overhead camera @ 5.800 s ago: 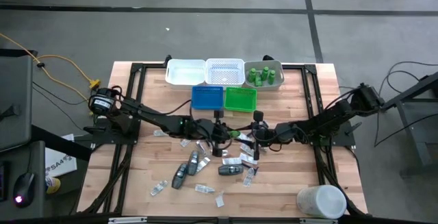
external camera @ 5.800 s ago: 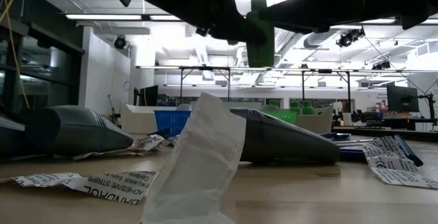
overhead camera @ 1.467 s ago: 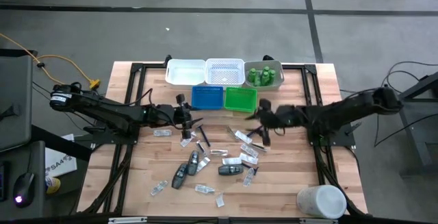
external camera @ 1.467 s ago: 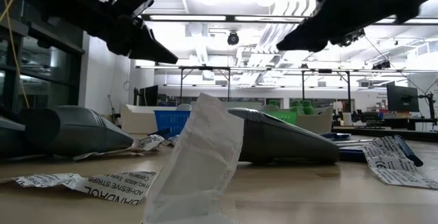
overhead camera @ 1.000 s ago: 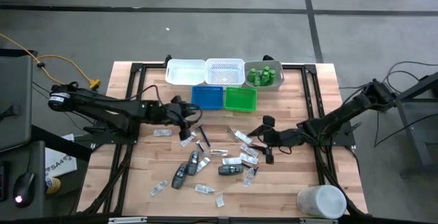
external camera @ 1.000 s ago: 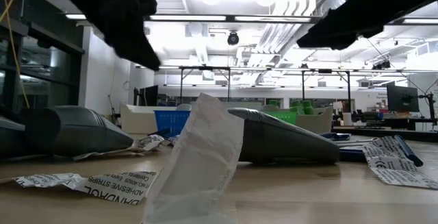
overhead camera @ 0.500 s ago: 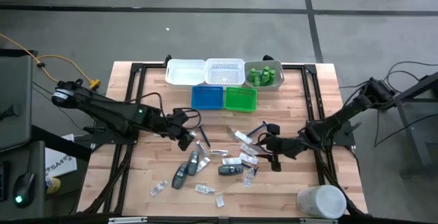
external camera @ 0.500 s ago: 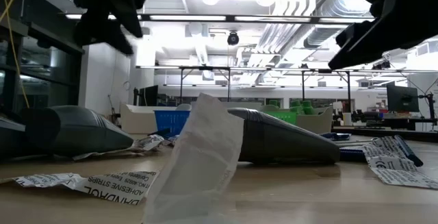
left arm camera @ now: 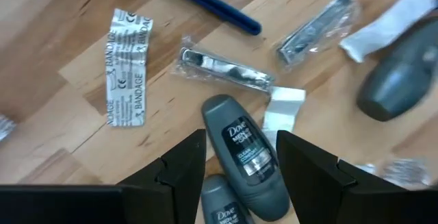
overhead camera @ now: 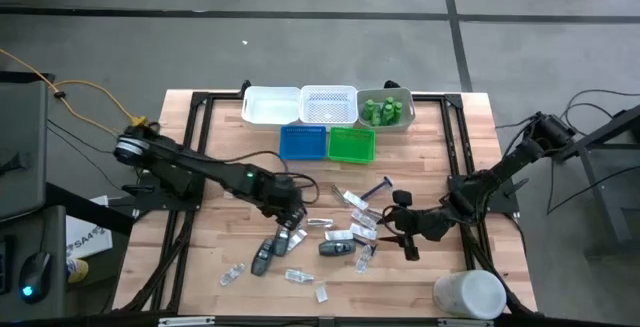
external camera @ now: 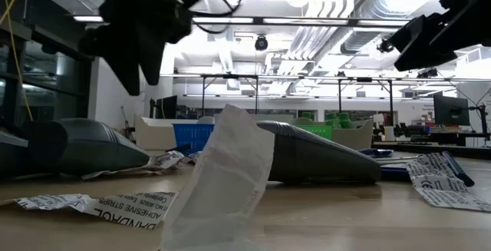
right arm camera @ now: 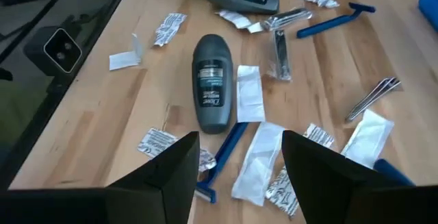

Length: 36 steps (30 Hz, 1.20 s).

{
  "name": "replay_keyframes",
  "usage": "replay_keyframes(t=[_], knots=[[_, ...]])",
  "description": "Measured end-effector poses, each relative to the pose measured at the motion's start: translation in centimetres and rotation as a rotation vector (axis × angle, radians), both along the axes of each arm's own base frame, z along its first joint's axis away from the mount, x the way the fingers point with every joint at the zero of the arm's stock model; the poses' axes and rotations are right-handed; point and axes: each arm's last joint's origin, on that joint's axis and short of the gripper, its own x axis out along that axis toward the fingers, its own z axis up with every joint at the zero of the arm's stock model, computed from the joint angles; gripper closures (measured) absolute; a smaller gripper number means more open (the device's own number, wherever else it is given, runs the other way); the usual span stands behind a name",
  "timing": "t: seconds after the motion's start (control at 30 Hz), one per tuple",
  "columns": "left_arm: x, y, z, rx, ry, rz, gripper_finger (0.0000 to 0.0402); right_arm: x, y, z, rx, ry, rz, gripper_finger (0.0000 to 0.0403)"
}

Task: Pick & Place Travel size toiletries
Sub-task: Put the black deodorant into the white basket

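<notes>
The travel size toiletries lie scattered on the wooden table [overhead camera: 200,267]: grey roll-on deodorants [overhead camera: 337,249], clear packets [overhead camera: 352,234], bandage strips and blue razors [overhead camera: 375,189]. My left gripper [overhead camera: 290,217] points down, open, over one grey deodorant [left arm camera: 243,152], which lies flat on its side between the fingers' lines, untouched. My right gripper [overhead camera: 405,237] hangs open and slanted above a blue razor [right arm camera: 226,152] and white packets [right arm camera: 250,94], with another grey deodorant [right arm camera: 211,83] lying beyond its fingers. Green bottles [overhead camera: 385,110] stand in a tray at the far edge.
White [overhead camera: 270,105], mesh [overhead camera: 328,103], blue [overhead camera: 303,142] and green [overhead camera: 351,144] trays line the far edge. A large white cylindrical container [overhead camera: 470,292] lies at the near right corner. Black frame rails [overhead camera: 185,217] run along both table sides.
My left gripper has swung from beside the blue tray toward the near edge and the left, tipping down and rolling, and now hangs over the grey deodorants. My right gripper has drifted toward the near right. Both have opened wider; nothing on the table has moved.
</notes>
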Motion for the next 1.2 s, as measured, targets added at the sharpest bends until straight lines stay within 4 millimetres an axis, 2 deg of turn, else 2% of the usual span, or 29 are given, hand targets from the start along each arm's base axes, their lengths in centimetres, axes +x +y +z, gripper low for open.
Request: replay_keyframes(t=[0.17, 0.3, 0.67, 0.93, 1.07, 1.2], knots=[[2.4, -0.8, -0.3, 0.03, 0.109, -0.011, 0.0224, -0.3, 0.5, 0.0, 0.026, 0.005, 0.009, 0.0202], [3.4, -1.1, -0.7, 0.026, 0.139, -0.021, 0.0224, -0.6, 0.8, -0.1, 0.019, 0.011, 0.028, 0.0202], [3.3, -1.0, -1.0, 0.033, 0.177, -0.018, 0.0224, -0.6, 0.8, 0.0, -0.016, -0.007, 0.025, 0.0202], [4.1, -1.3, -0.8, -0.006, 0.088, -0.055, 0.0223, -0.6, 0.9, 0.0, -0.014, -0.007, 0.029, 0.0202], [4.3, -1.4, -0.8, -0.021, 0.074, -0.058, 0.0201, -0.7, 0.9, 0.0, -0.022, -0.002, 0.063, 0.0202], [4.3, -1.3, -0.8, -0.04, 0.078, -0.026, 0.0161, -0.7, 1.0, -0.1, -0.029, 0.007, 0.108, 0.0202]])
